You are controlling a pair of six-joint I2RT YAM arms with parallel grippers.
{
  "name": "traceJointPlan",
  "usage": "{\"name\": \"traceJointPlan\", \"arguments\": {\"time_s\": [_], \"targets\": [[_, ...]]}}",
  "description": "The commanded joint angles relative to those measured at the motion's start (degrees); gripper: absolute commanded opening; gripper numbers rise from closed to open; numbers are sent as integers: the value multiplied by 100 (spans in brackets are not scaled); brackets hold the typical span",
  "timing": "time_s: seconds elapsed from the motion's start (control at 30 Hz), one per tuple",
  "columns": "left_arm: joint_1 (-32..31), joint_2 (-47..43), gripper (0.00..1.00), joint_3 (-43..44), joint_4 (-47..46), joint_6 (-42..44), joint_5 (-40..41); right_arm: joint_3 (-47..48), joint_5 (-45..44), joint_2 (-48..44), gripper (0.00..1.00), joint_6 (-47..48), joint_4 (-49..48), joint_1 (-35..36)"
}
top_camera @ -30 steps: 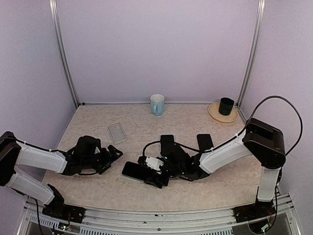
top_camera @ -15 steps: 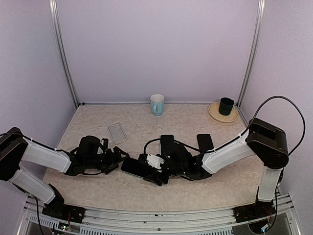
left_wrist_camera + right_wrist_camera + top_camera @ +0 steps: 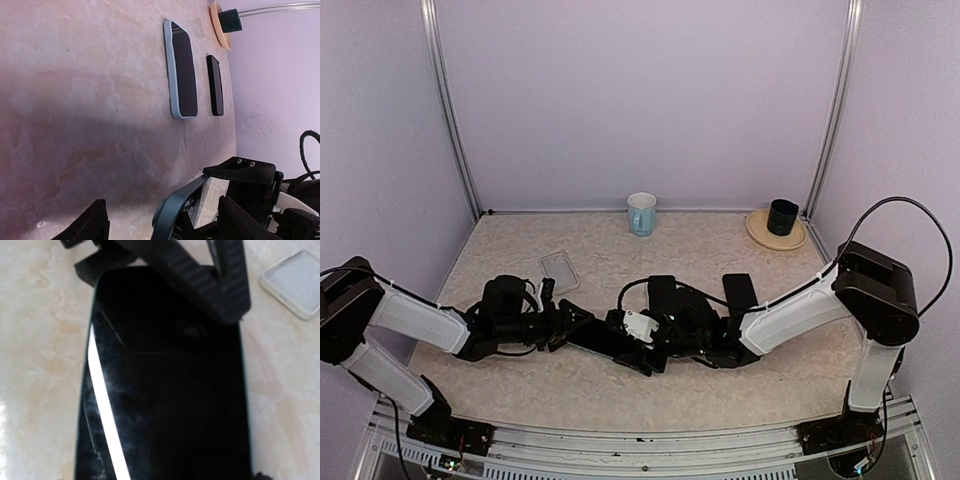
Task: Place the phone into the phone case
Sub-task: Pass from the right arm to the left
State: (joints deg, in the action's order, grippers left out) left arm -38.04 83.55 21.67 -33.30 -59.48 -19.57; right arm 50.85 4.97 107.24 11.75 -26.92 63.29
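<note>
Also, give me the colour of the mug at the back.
Pale blue mug, best seen in the top external view.

The phone (image 3: 598,340) sat between the left hand (image 3: 572,323) and the right hand (image 3: 638,347); the phone case (image 3: 558,270) lay behind it, the mug (image 3: 641,213) farther back.

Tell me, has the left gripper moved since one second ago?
Yes. The left gripper went rightward, past the clear case, up to the phone.
</note>
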Motion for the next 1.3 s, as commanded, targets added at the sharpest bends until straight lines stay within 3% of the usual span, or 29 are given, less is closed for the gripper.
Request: {"name": "traceJointPlan", "arguments": {"time_s": [0.0,0.33,0.83,1.1,1.27], "targets": [[-62,56,69,10,-479,23,-207,-112,27,-272,69,101,-631,-27],[-114,48,44,-106,-923,-30,-381,-152,89,-256,70,139,-727,-20],[-142,-9,17,-137,-933,-11,-389,-148,-39,-283,71,180,-737,-27],[-151,-53,8,-137,-926,-11,-346,-184,-142,-354,78,195,-724,-27],[-151,-163,3,-137,-825,33,-235,-189,-155,-537,91,144,-620,-40]]}}
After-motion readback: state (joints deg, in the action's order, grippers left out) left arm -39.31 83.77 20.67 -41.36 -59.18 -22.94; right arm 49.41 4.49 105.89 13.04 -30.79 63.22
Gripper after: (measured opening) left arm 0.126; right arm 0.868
